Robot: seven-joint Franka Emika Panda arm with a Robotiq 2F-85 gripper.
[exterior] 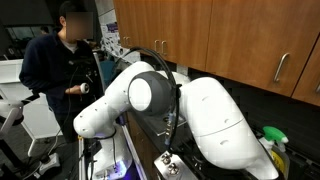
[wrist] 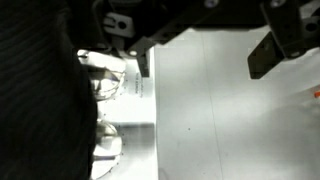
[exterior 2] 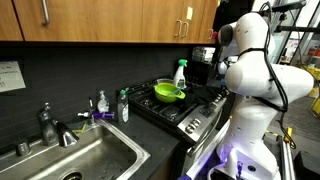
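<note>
Since the wrist cam's pic stands upside down, the gripper (wrist: pixel 200 70) comes in from the top: its two dark fingers (wrist: pixel 142 62) stand as wide apart as they go, w/ nothing btw them, hanging over a pale flat surface (wrist: pixel 230 130) w/o touching it. Just beside that, at the left of the wrist view, are the nearest things: two shiny knob-like parts (wrist: pixel 106 85), one above the other, along the edge of a dark mass. Whether they're really stove knobs I can't tell, too blurred. Judging by the gleam they're prob. hard metal or plated plastic: stiff, smooth, a bit slippery, and fixed in place rather than loose. So not fragile, but easy to slide off. Best hold would be across the round sides, pads square on, not on the face. Further out, in an exterior view, the white arm (exterior 2: pixel 250 70) stands folded next to a black stove (exterior 2: pixel 175 110), whose front row of knobs (exterior 2: pixel 193 123) faces the cam. A green bowl (exterior 2: pixel 168 93) sits on top of the stove, w/ a spray bottle (exterior 2: pixel 180 72) just behind it. Beyond are soap bottles (exterior 2: pixel 112 105), a steel sink (exterior 2: pixel 80 160) w/ faucet (exterior 2: pixel 50 125), and wood cabinets (exterior 2: pixel 100 20). In an exterior view a person (exterior: pixel 55 70) in dark clothes stands well behind the arm.
</note>
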